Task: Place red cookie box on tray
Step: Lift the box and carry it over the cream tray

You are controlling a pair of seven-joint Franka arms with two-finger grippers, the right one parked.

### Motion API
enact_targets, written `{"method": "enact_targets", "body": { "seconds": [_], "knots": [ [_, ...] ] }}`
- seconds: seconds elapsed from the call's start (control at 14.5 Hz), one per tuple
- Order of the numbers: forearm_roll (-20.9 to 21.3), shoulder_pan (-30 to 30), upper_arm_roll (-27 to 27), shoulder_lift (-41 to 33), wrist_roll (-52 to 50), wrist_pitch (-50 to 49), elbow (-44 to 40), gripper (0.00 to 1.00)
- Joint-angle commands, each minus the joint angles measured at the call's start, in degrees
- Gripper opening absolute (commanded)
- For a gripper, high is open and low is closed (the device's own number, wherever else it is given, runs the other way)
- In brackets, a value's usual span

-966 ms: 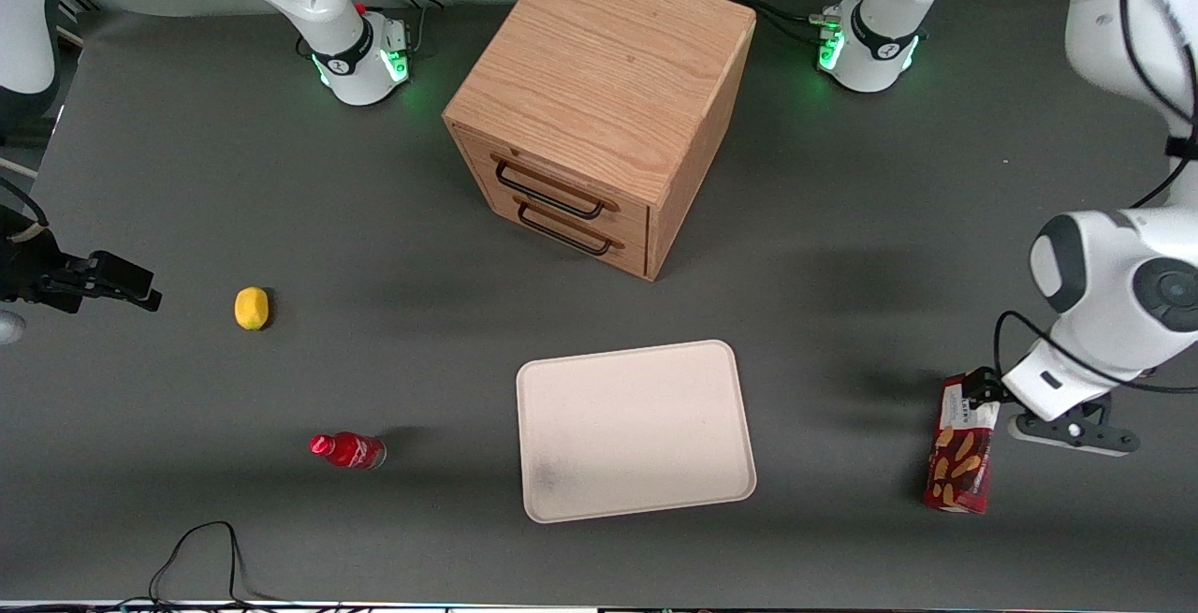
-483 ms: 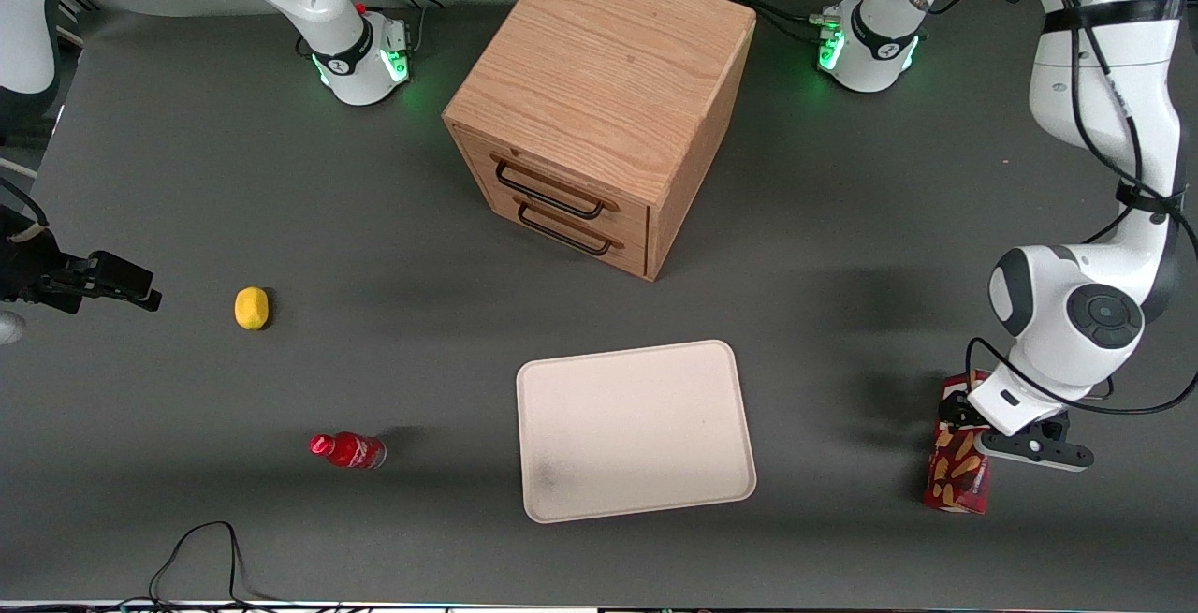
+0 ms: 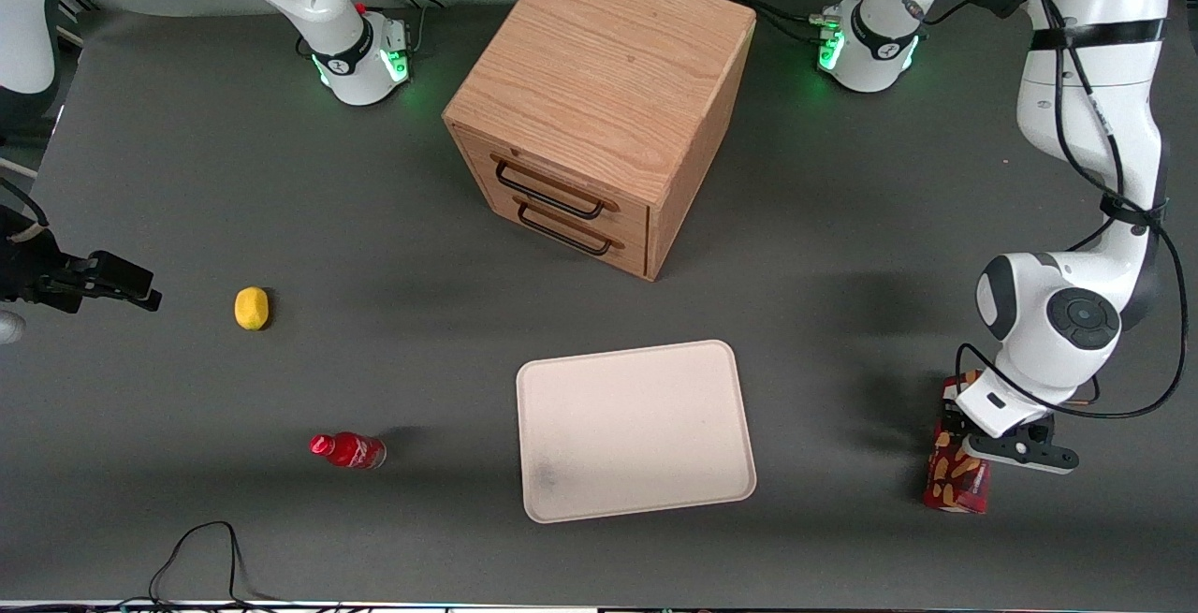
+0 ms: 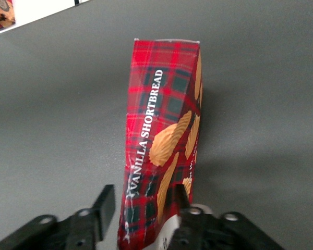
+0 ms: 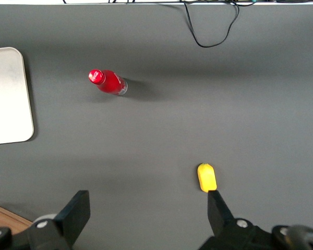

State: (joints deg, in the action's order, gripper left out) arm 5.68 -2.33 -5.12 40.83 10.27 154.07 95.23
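Lowering over the red cookie box [image 4: 161,151], my gripper [image 3: 973,433] has dropped from beside it to straddle its near end, jaws closing, one each side. The box lies on the worktop [image 3: 842,248], well apart from the tray [image 3: 636,430]; a firm hold comes next.

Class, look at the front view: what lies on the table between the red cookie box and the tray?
Nothing: in the front view only bare grey table separates the red cookie box from the tray. The gripper is down at the box, fingers closing astride it.
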Motion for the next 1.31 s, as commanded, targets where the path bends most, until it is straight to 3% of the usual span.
{"method": "enact_targets", "body": {
  "seconds": [0.0, 0.21, 0.48, 0.83, 0.97, 1.24],
  "knots": [
    [-1.19, -1.45, -1.55, 0.74, -0.42, 0.36, -1.01, 0.00],
    [-4.27, -1.54, -1.64, -0.65, -0.51, -1.22, -1.10, 0.00],
    [-5.15, -1.54, -1.56, -7.59, -0.34, -15.16, -3.38, 0.00],
    [-14.36, -3.73, -0.07, -11.12, -3.91, -39.69, -18.65, 0.00],
    [-16.14, -4.00, 4.48, -11.21, -12.94, -41.30, -20.78, 0.00],
    [-13.52, -7.76, 12.32, -9.37, -28.69, -35.69, -21.23, 0.00]
  ]
}}
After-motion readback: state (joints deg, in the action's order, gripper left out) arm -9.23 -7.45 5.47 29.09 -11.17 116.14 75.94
